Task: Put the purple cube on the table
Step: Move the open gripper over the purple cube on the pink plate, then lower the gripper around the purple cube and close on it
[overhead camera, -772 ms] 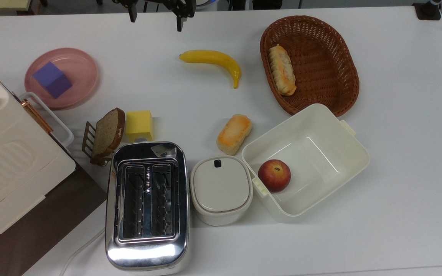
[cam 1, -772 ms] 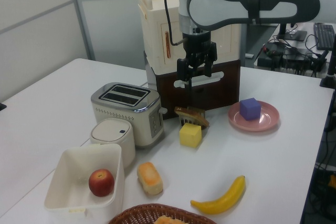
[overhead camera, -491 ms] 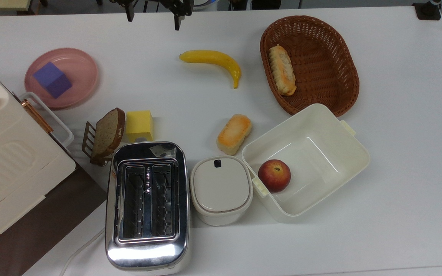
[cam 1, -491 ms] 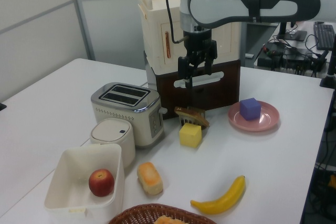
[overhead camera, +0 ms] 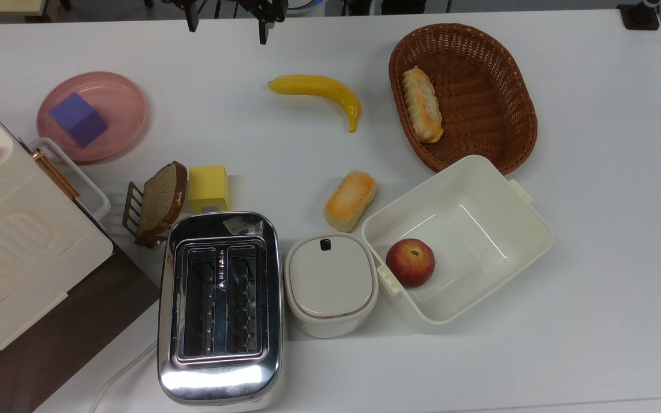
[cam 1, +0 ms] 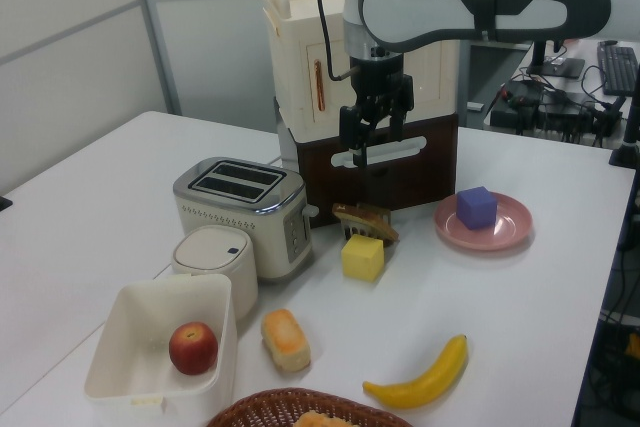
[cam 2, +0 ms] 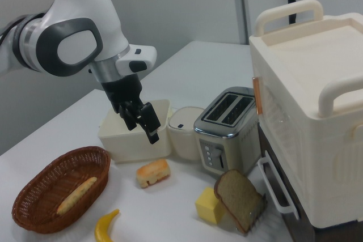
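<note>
The purple cube (overhead camera: 78,120) sits on the round pink plate (overhead camera: 127,109), toward the top view's left side of the plate, with bare plate rim showing all around it. In the left view the cube (cam 1: 476,207) stands upright on the plate (cam 1: 510,232), well apart from the other things.

The hand (overhead camera: 227,26) hangs above the table (overhead camera: 594,229) at the top view's upper edge, its two fingers spread wide with nothing between them. In the left view the hand (cam 1: 373,137) is high over the table in front of the large cream box (cam 1: 300,67), and in the right view it (cam 2: 144,120) points downward, above the table.

Between the plate and the banana (overhead camera: 319,92) lies a broad stretch of bare white table. The plate's lower edge in the top view comes near the handle of the large cream box (overhead camera: 15,229). Below it stand a slice of bread in a rack (overhead camera: 158,201) and a yellow block (overhead camera: 209,186), just beside each other, with the toaster (overhead camera: 218,304) close under them.

The top view's right side holds a brown basket (overhead camera: 508,86) and an open white tub (overhead camera: 514,241) with an apple (overhead camera: 410,263); beyond them the table runs bare to its edge.
</note>
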Tool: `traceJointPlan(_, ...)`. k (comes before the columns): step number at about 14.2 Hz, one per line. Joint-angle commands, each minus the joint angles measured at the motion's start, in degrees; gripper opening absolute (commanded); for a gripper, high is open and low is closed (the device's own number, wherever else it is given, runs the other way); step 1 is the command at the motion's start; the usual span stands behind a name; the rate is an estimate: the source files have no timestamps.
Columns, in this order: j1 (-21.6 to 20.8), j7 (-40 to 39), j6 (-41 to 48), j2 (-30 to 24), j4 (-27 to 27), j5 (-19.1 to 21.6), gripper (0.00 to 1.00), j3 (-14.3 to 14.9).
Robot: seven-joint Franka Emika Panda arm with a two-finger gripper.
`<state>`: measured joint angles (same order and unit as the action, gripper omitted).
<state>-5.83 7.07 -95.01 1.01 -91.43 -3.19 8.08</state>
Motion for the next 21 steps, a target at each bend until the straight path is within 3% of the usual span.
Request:
traceJointPlan(1,-0.15,-1.53,0.70,0.04,0.72,1.52,1.00,0.53)
traceJointPlan(5,3.45,-0.57,0.79,-1.44,-2.78,1.70,1.00,0.36)
traceJointPlan(7,9.06,0.67,0.00,-4.60,-7.35,1.70,1.00,0.36)
traceJointPlan(10,15.92,0.14,-1.75,-4.35,-8.68,1.70,1.00,0.44)
traceJointPlan(14,22.78,0.05,-24.28,-4.53,-20.78,0.83,1.00,0.44)
traceJointPlan(21,26.66,-0.04,-31.11,1.53,-22.65,-1.29,1.00,0.62)
